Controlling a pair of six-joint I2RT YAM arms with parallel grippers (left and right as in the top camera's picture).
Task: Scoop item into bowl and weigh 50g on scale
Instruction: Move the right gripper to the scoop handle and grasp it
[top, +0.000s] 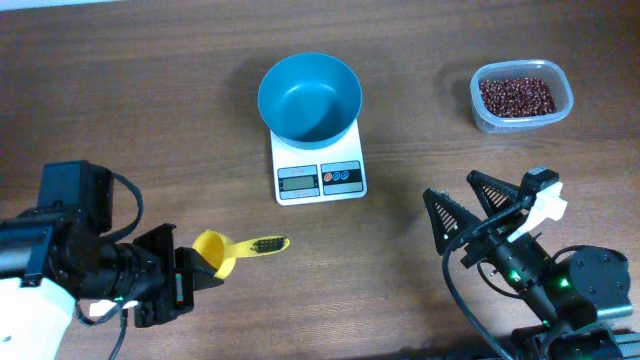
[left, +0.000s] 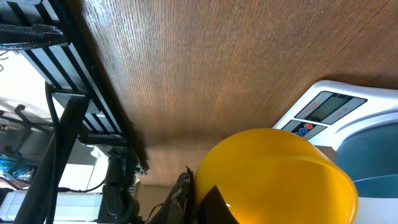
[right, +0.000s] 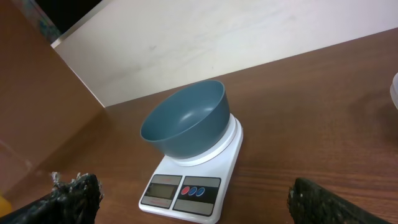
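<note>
Bowl (top: 310, 95) sits on scale (top: 320, 180); left tool (top: 195, 275) pinches yellow scoop (top: 213, 249), right tool (top: 450, 186) spread wide.

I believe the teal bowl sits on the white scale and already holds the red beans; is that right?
Not quite: the teal bowl sits on the white scale but is empty. The overhead view shows the red beans lying in the clear tub, apart from the scale.
</note>
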